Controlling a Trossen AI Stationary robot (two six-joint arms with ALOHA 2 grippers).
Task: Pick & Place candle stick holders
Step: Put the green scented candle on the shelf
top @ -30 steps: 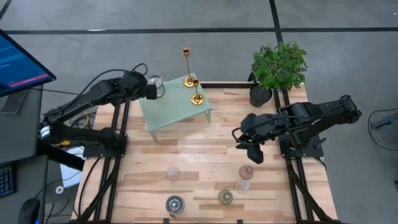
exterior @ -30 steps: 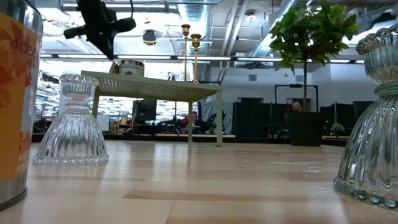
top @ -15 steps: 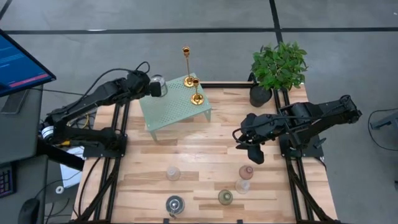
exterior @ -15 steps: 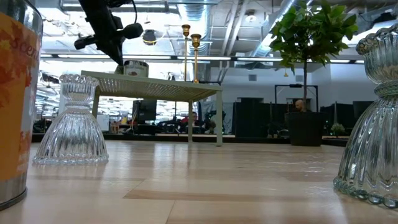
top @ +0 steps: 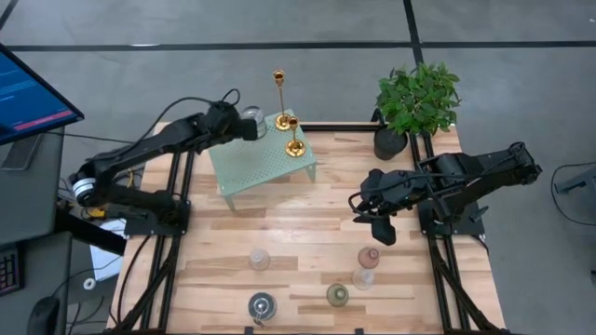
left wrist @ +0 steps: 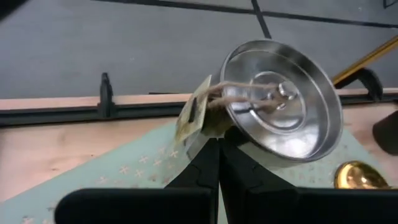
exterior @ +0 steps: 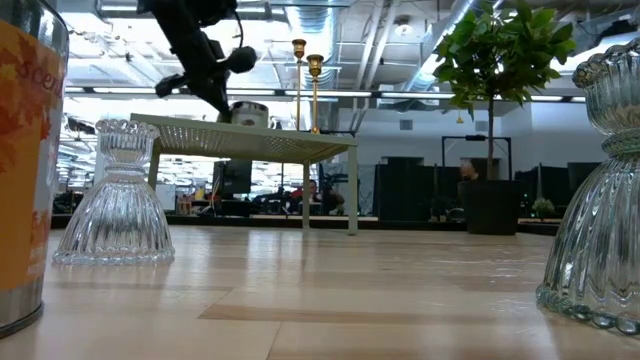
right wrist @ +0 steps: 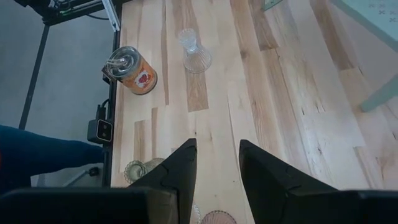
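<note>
- Pushing a silvery metal cup with a cord and paper tag at its lid, left hand shut and empty against its side, on the far part of the mint-green rack near the two gold candlesticks.
- Risking a knock: pushed at its side (not gripped by its wall), cup could slide and knock the short candlestick just beside it, or the tall slim one at the rack's back edge.
- Risking a tilt: pushed along the perforated top, cup could tip or roll toward the rack's edge.
- Risking a slip: thin tag could slide out from between the fingers mid-air.
- Waiting at the counter's right side, right hand released and empty, above the pink, clear and greenish glass holders on the front boards.
- Compared with a second ago: left arm reached farther along the rack, pushing the cup from the rack's left corner toward the candlesticks; right arm unchanged.
</note>
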